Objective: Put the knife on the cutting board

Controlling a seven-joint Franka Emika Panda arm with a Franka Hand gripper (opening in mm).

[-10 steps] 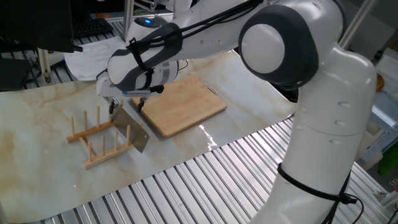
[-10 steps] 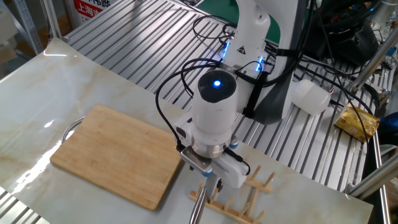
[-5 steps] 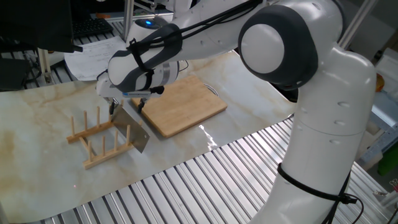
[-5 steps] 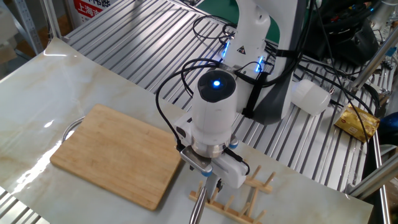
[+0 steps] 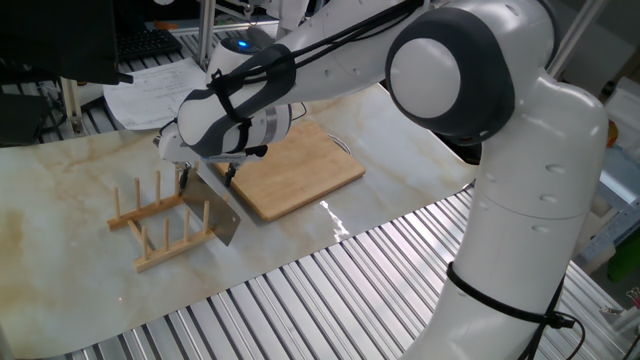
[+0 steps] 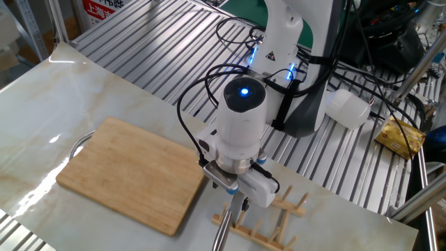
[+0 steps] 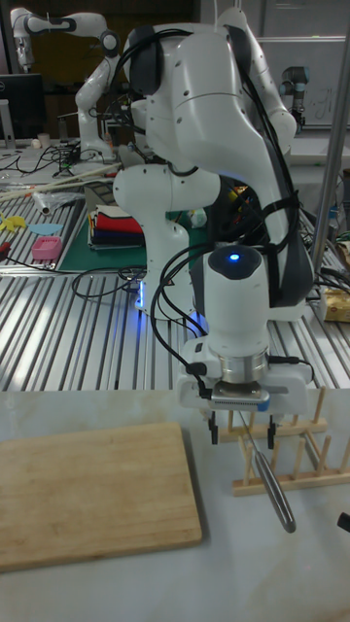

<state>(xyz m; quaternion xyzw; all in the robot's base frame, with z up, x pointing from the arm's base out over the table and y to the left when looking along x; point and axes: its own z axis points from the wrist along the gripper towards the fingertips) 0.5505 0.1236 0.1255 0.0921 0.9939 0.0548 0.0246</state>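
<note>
The knife (image 5: pixel 218 212) stands on edge in the wooden peg rack (image 5: pixel 160 225), its grey blade tilted down toward the front. Its silver handle (image 7: pixel 270 486) sticks out beyond my gripper's fingertips. My gripper (image 7: pixel 241 431) hangs open right over the rack, one finger (image 7: pixel 212 428) on each side of the blade, and I see no squeeze on it. The cutting board (image 5: pixel 290 168) lies flat just beside the rack, bare, with its metal loop at the far end. From the other side the gripper (image 6: pixel 240 203) sits between the board (image 6: pixel 129 171) and the rack (image 6: pixel 272 224).
Everything rests on a marbled mat (image 5: pixel 60 200) laid over a slatted metal bench (image 5: pixel 300 300). Papers (image 5: pixel 150 85) lie behind the mat. A white container (image 6: pixel 348 108) and a brown packet (image 6: pixel 401 136) sit near the arm's base.
The wrist has shifted slightly toward the board side. The knife, the rack and the board have not moved.
</note>
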